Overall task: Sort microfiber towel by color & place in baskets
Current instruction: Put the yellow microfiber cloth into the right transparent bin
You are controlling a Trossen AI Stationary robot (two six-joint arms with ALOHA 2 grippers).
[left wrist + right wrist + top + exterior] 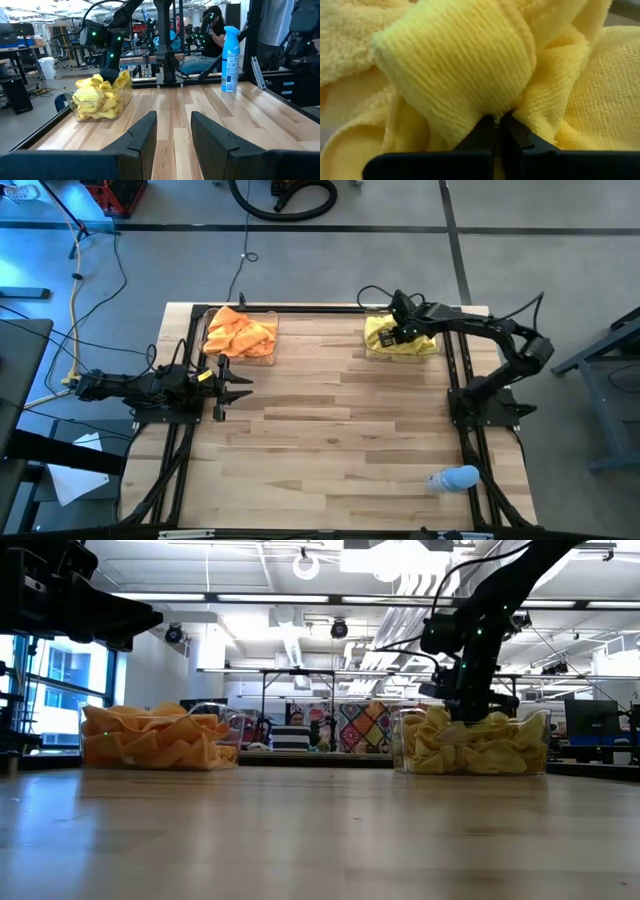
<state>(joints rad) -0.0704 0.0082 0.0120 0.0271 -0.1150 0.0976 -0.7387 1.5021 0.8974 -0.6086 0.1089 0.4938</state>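
Note:
Several orange towels are heaped in the left clear basket at the table's far edge, also seen in the low view. Yellow towels fill the right basket. My right gripper reaches down into the yellow pile and is shut on a yellow towel. My left gripper hovers open near the table's left edge, below the orange basket, and touches nothing; its fingers stand apart over bare wood. My right gripper pinches a bulging fold of a yellow towel between its two fingertips. It comes from above, pointing down into the right basket. The towel rests on the other yellow towels in the basket, slack and bunched.
A pale blue spray bottle stands near the table's right near corner, also in the left wrist view. The wooden tabletop between the arms is bare. Black frame rails run along the table's sides. A person sits beyond the table.

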